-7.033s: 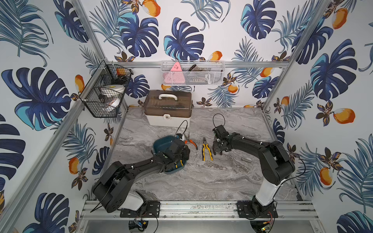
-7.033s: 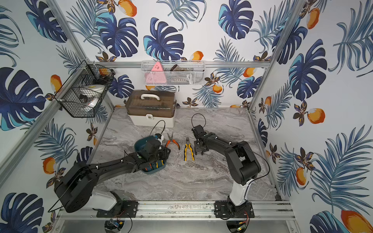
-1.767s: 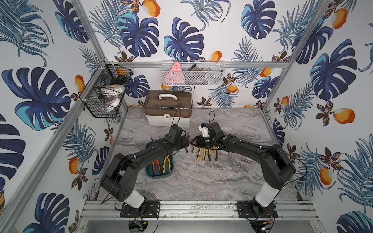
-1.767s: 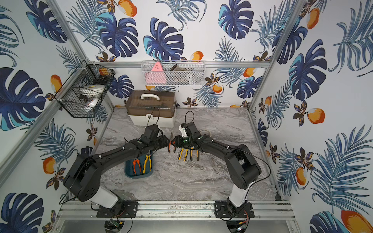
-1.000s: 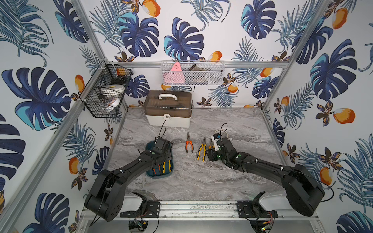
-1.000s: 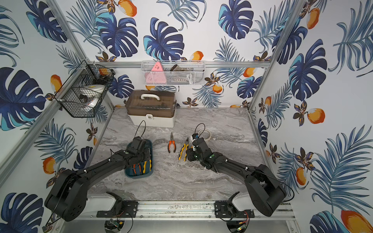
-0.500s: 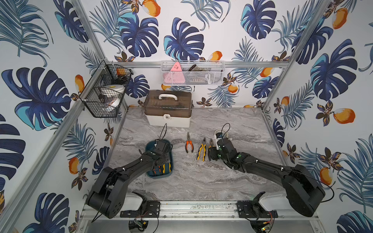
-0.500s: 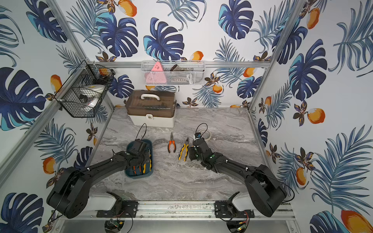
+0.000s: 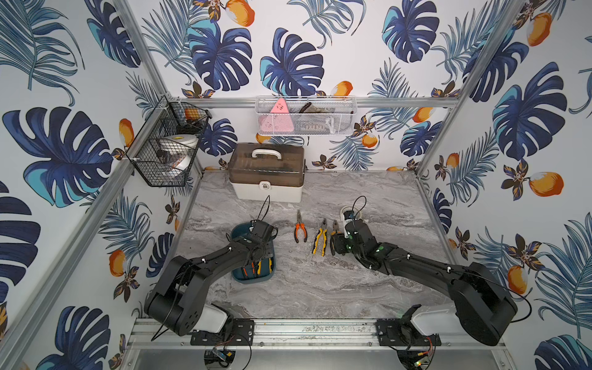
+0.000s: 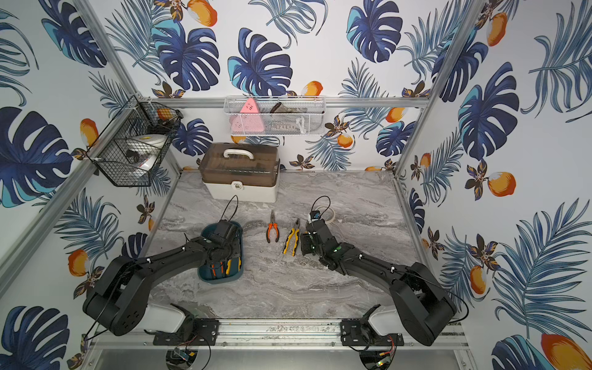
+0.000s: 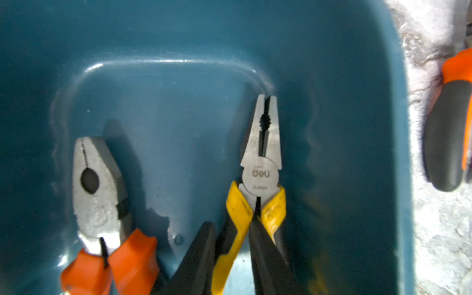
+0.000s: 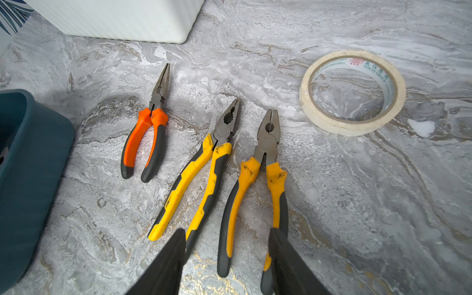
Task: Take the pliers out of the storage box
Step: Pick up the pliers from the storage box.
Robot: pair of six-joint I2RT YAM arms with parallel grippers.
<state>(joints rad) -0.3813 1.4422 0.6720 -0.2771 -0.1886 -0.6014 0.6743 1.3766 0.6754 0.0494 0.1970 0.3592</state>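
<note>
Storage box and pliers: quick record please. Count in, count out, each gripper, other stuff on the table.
in storage box: two, orange-handled pliers and yellow-handled pliers, on its floor
out: three in a row, long-nosed pliers, middle pliers (yellow), amber-handled pliers
left gripper: inside the box, jaws either side of one handle of the yellow-handled pliers, grip unclear
right gripper: open, low over the amber-handled pliers' handle ends
other: tape roll beside the amber-handled pliers, white case behind
task: unfinished, two to go

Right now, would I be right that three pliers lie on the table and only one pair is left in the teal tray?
No: two pairs are left in the teal tray, an orange-handled pair and a yellow-handled pair, as the left wrist view shows. The rest holds.
</note>
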